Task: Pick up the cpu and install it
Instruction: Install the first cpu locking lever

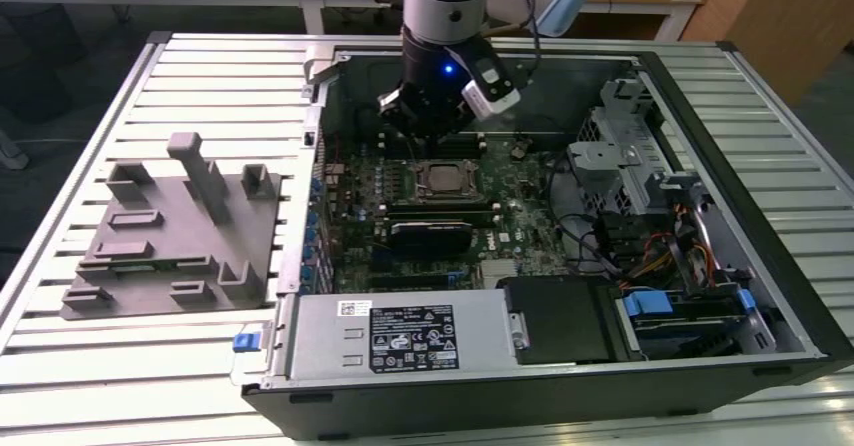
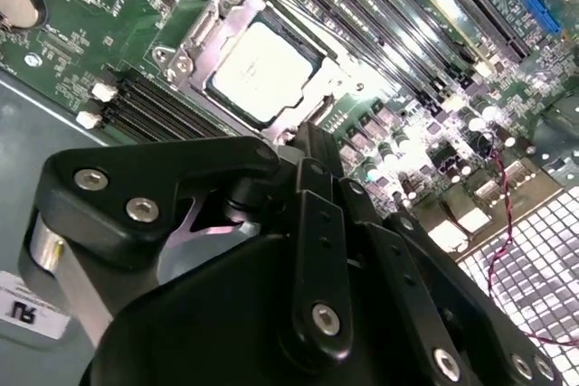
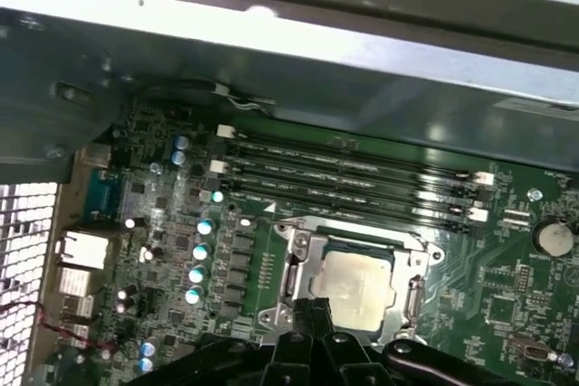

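The cpu (image 3: 357,288) lies flat inside the socket (image 3: 291,264), its silver top bare. The gripper (image 3: 312,309) hangs close over the socket's edge, just beside the cpu, with its fingers pressed together and nothing between them. I cannot tell if it touches the socket. In the exterior view it is on the socket's memory-slot (image 1: 461,144) side.

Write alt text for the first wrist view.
A shiny silver-grey square cpu lies in the metal-framed socket of a green motherboard, with the black gripper close to the socket's edge. Black memory slots run beside the socket, and a grey metal case wall stands beyond them.
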